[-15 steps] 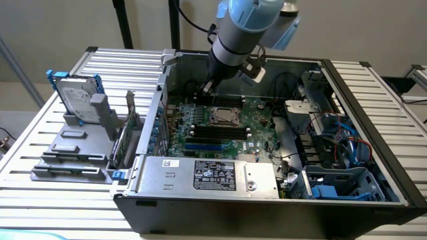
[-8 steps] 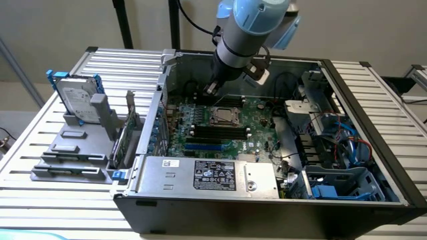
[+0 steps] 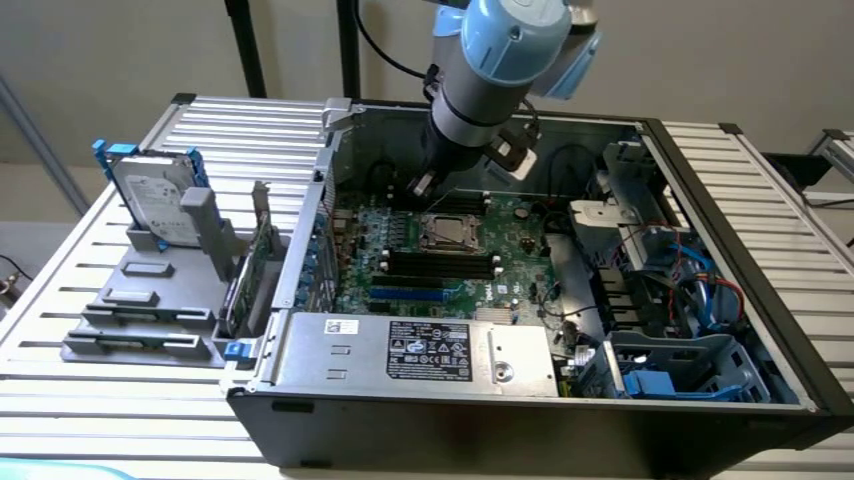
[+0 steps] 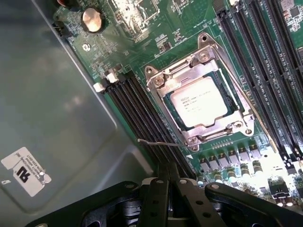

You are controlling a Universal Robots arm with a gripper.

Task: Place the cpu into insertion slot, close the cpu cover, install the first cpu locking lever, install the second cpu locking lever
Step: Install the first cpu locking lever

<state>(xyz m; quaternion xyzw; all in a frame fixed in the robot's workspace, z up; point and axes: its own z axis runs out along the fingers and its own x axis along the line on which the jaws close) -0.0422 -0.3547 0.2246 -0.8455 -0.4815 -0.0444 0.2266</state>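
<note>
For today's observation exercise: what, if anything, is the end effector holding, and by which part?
Nothing is held. The end effector is shut and empty; the small silver square cpu sits under the thin silvery cpu cover.

arm (image 3: 483,95): reaching down from above | wrist (image 3: 447,150): pointing steeply downward | jaws: closed tight together

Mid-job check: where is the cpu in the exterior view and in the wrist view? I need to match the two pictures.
Exterior view: the cpu sits in the socket near the middle of the green board, inside the open case, close under the arm.
Wrist view: the cpu lies silver face up, framed by the cpu cover.
Shared landmark: the long black memory slots beside the socket.
</note>
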